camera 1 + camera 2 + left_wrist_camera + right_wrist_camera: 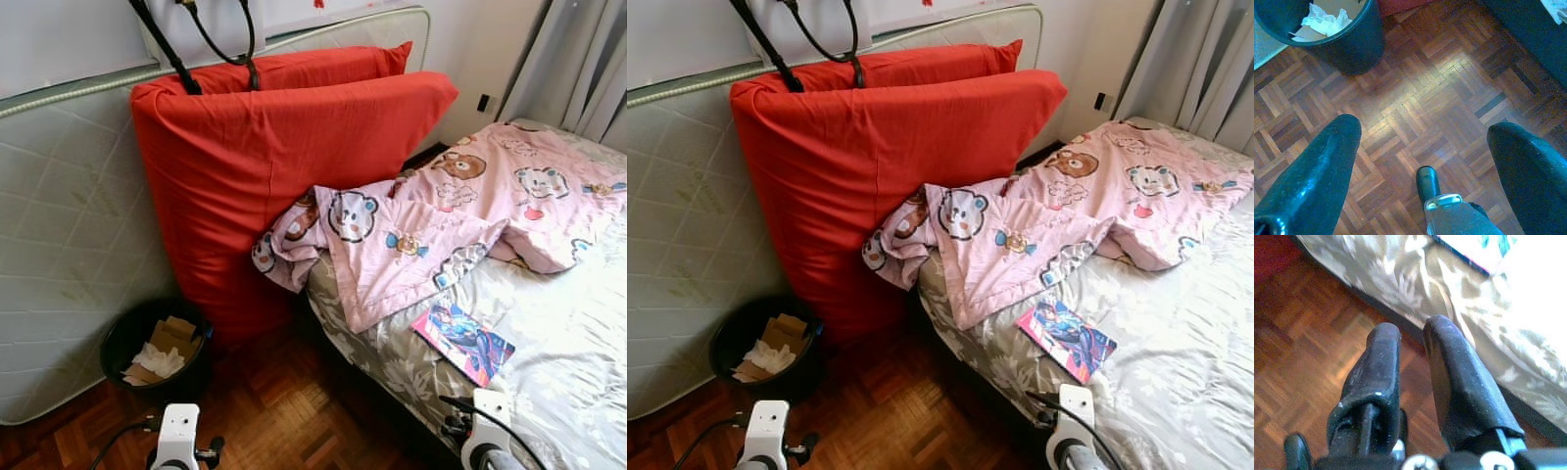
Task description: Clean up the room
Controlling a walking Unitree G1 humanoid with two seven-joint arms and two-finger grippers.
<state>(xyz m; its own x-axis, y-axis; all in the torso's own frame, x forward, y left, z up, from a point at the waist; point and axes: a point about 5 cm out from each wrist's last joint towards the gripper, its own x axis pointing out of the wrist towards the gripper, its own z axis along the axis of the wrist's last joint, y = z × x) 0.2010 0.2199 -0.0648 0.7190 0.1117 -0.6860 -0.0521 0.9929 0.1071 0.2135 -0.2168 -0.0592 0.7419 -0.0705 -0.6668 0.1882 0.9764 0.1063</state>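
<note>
Grey-green quilting first: noted a bare mattress [59, 215] stood on edge along the far-left wall, probably parked there to free the floor. Found a red-covered pad [245, 176] leaning against it, with a second red one tucked behind; judged both stored rather than dropped. Saw black straps [216, 44] hanging over the red top edge, origin unclear.

Noted the bed [568, 392] on the right under a pale flowered sheet, with grey curtains [578, 59] far right. Found a pink bear-print blanket [421, 225] rumpled across the far half, one corner spilling off the left edge against the red pad, so very likely in need of straightening. Spotted a bright magazine [463, 341] flat on the sheet near the bed's near-left edge, just below the blanket's hem and touching nothing else; took it as the likeliest thing to tidy.

Saw a dark bin [118, 338] on the wooden floor [284, 401], near left, tight against the mattress and the red pad, already holding crumpled paper [157, 357] and card.

Found the left gripper [1425, 126] low over bare floor, fingers spread wide and empty, bin just beyond. Found the right gripper [1410, 328] beside the bed's edge, fingers pressed nearly together on nothing, magazine corner just past them. Judged the bed's side and overhanging sheet the only obstacle to a reach.
</note>
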